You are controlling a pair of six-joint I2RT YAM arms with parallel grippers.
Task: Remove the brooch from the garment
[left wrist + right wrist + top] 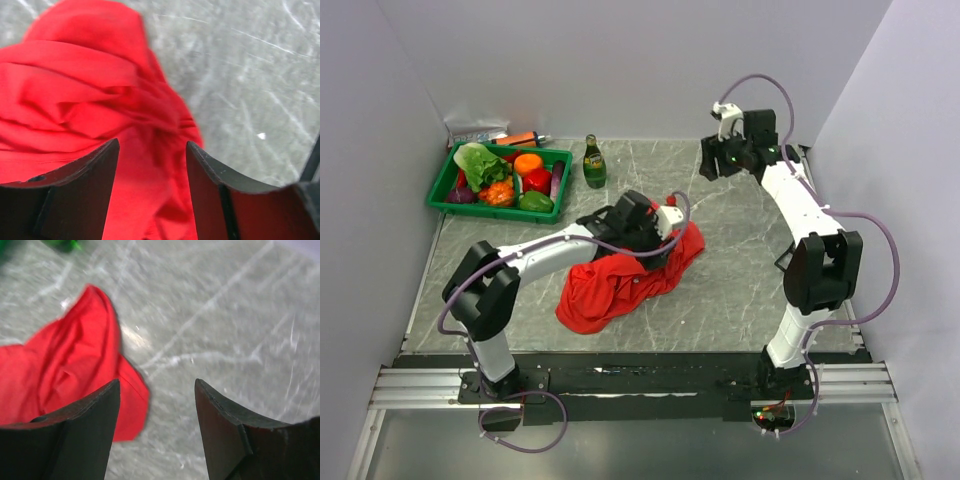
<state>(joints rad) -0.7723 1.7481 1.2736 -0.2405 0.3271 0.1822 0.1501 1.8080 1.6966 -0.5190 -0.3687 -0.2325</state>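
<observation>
The garment [610, 285] is a crumpled bright red shirt lying mid-table; it also fills the left wrist view [75, 100] and shows at the left of the right wrist view [65, 370]. My left gripper [663, 240] hangs low over the garment's far right end. Its jaws [152, 142] stand apart with red folds showing between the fingers. My right gripper [710, 165] is raised at the far right, away from the garment. It is open [157, 382] with the garment's red edge and bare table showing between its fingers. The brooch shows in no view.
A green crate [445, 195] of vegetables stands at the far left, with a green bottle [594, 163] upright beside it. A small pale speck [261, 135] lies on the grey table right of the garment; what it is I cannot tell. Walls close in on three sides.
</observation>
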